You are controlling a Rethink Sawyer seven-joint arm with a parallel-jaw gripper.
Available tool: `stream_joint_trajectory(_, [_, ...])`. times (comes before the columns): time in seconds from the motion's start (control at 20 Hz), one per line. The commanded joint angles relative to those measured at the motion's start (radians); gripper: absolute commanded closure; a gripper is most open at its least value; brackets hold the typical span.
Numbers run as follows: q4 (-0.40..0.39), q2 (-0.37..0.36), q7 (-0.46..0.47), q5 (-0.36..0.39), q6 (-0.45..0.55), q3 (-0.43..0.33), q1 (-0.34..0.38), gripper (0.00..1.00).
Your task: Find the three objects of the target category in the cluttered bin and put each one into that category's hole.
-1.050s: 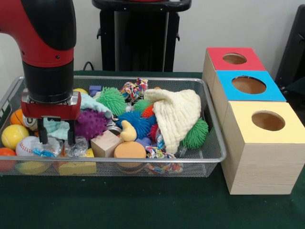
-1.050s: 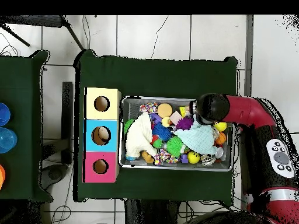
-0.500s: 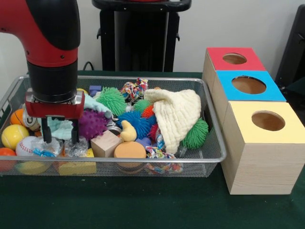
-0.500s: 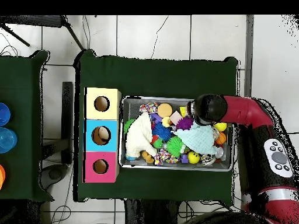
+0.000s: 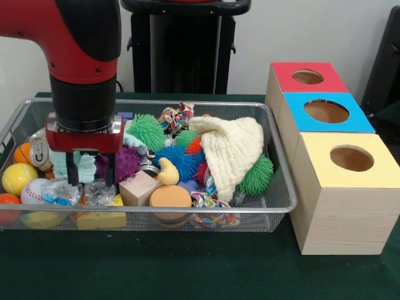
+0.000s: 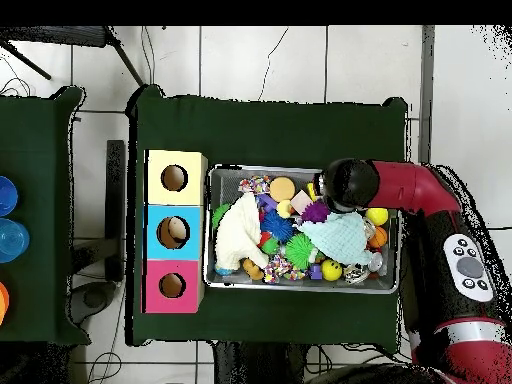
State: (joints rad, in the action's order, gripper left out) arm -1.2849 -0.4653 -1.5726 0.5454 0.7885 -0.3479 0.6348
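None delivered: no toy shows in or on any of the three holes, so as far as the views show all three target picks are left.
Target category: cannot tell from the task line or the views; every hole is a candidate.
Bin front edge: wire bin (image 5: pixel 250 209) is full; along its front edge sit a round orange disc (image 5: pixel 170 196), a wooden cube (image 5: pixel 139 187), a yellow block (image 5: pixel 103 219) and crinkled clear wrappers (image 5: pixel 99 191).
Bin front-left corner: yellow ball (image 5: pixel 19 179), baseball (image 5: pixel 36 190) and an orange ball (image 5: pixel 7 201), all untouched.
Gripper: gripper (image 5: pixel 91 182) hangs over the left half of the bin, fingers apart and nothing between them, tips just above the wrappers and in front of the purple spiky ball (image 5: pixel 128 164).
Grip state: empty, spread; no grasp made yet.
Bin middle: blue spiky ball (image 5: pixel 181 160), small yellow duck (image 5: pixel 167 173), cream cloth (image 5: pixel 232 150) draped over the pile, green spiky ball (image 5: pixel 258 175) at the right wall.
Bin far edge: second green spiky ball (image 5: pixel 147 130), knotted rope toy (image 5: pixel 177 117), soda can (image 5: pixel 40 152) toward the far-left side.
Boxes: yellow box (image 5: pixel 347 190) nearest, blue box (image 5: pixel 325 119) behind it, red box (image 5: pixel 306 78) farthest; all stand right of the bin, holes open and dark.
Overhead check: arm (image 6: pixel 400 188) reaches over the bin (image 6: pixel 300 288) end away from the boxes; teal cloth (image 6: pixel 340 238) lies beside it.
Left to do: choose, grasp, carry across the bin, drop; three times over.
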Motion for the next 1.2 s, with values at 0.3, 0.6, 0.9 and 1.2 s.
stream_joint_trajectory(0.3, [-0.116,-0.018,0.029,0.005,-0.048,-0.013,0.022,0.0])
stream_joint_trajectory(0.6, [-0.129,-0.016,0.03,0.013,-0.068,-0.011,0.037,0.0])
stream_joint_trajectory(0.9, [-0.145,-0.016,0.026,0.023,-0.089,-0.008,0.043,0.0])
stream_joint_trajectory(1.2, [-0.133,-0.007,0.023,0.023,-0.093,-0.007,0.037,0.0])
